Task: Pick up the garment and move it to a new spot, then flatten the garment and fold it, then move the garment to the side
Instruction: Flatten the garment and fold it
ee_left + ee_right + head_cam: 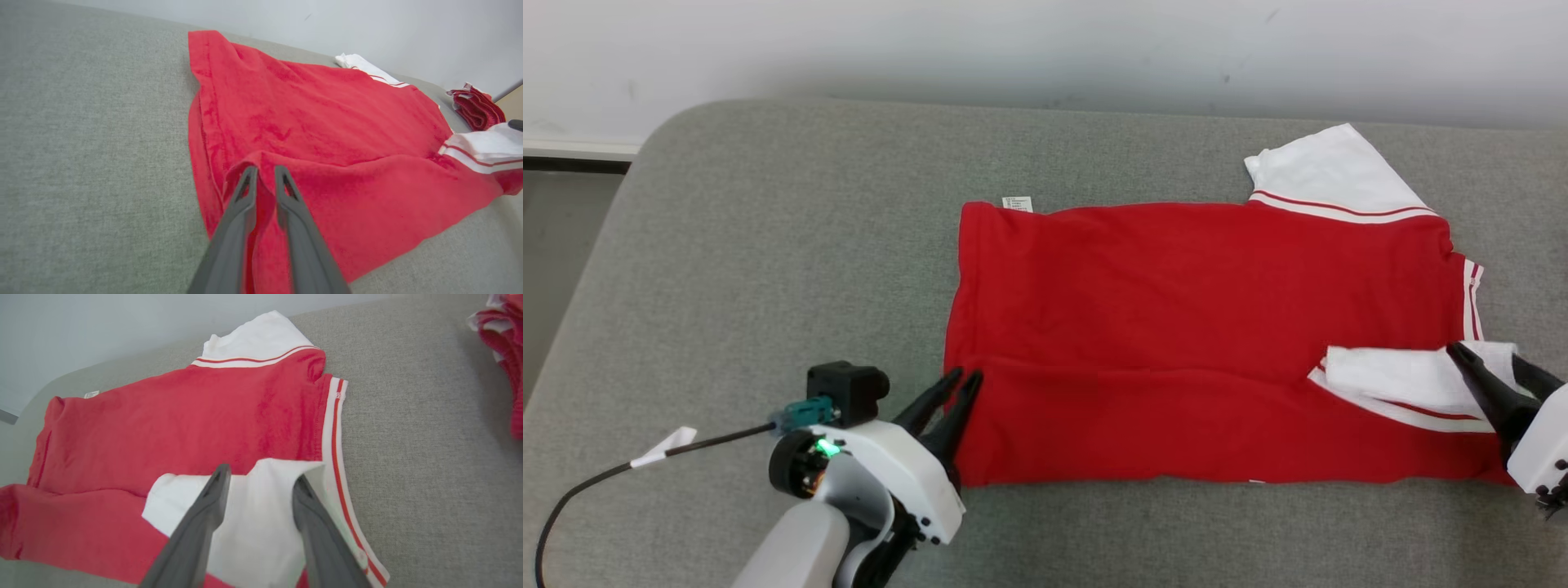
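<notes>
Fold step: garment [1176, 294], centre to 3 o'clock, near edge doubled; left gripper [960, 382] at 7 o'clock barely parted, hold unclear; right gripper [1485, 353] at 4 o'clock open, empty; next likely regrasps the near edge.

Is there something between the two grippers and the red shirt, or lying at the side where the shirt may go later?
Nothing visible separates the left gripper or the right gripper from the shirt; both are right at it. A pile of other red garments lies beyond its collar end.
</notes>
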`<state>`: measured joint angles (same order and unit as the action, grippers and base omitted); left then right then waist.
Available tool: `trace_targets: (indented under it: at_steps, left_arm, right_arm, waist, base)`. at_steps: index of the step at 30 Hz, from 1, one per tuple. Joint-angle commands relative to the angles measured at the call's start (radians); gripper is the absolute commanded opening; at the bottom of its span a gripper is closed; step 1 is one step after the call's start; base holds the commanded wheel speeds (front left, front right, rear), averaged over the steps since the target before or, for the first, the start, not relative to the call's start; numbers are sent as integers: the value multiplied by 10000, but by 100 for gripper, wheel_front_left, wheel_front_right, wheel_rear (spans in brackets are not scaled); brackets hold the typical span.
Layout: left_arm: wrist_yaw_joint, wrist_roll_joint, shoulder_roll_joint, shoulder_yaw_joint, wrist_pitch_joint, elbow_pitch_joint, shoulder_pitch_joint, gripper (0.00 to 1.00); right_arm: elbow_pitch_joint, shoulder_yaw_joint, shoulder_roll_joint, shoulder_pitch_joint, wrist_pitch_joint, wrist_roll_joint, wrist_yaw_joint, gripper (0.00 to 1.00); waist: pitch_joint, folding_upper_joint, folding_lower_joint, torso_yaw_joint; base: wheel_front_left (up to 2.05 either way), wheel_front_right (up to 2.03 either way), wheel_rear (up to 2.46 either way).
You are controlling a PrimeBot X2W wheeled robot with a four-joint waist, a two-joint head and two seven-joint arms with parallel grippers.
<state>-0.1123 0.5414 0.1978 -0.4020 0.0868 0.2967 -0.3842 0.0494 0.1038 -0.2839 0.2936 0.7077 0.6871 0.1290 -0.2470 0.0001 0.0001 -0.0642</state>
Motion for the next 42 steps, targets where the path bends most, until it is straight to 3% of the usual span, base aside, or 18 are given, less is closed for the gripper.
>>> trace_targets:
  at_steps: [1, 5, 10, 15, 25, 36, 42]
  left_arm:
    - [47, -150, -21, 15, -130, 106, -98, 100]
    - [170, 98, -52, 131, -169, 210, 103, 100]
    - [481, 376, 118, 459, -197, -616, 917, 100]
    - [658, 568, 287, 198, 485, -1549, 1771, 100]
    - [1028, 380, 497, -84, 1378, -1492, 1750, 100]
    - [1314, 151, 764, -16, 1364, -1251, 1712, 100]
    - [1178, 362, 857, -66, 1537, -1276, 1814, 100]
  right_arm:
    - [-98, -61, -84, 117, -153, -43, 27, 100]
    - [-588, -235, -406, -225, -809, -271, 27, 100]
    - [-1330, -559, -1339, -1164, -1376, -972, 27, 100]
    - [-1108, -677, -1812, -1920, -1661, -1693, 27, 100]
    - [355, -1191, -1556, -1514, -1983, -2026, 26, 100]
    - [1018, -1428, -1653, -1354, -2213, -1857, 26, 100]
    - [1147, -1464, -1737, -1347, -2185, -1680, 26, 100]
  waist:
    - [1, -1, -1, 22]
    - [111, -1, -1, 140]
    - [244, -1, -1, 385]
    - [75, -1, -1, 474]
    - [-312, -1, -1, 315]
    - [-219, -1, -1, 260]
    - [-233, -1, -1, 289]
  base:
    - [0, 0, 0]
    - [0, 0, 0]
    - [0, 0, 0]
    - [0, 0, 0]
    - [0, 0, 0]
    - [0, 0, 0]
    - [0, 0, 0]
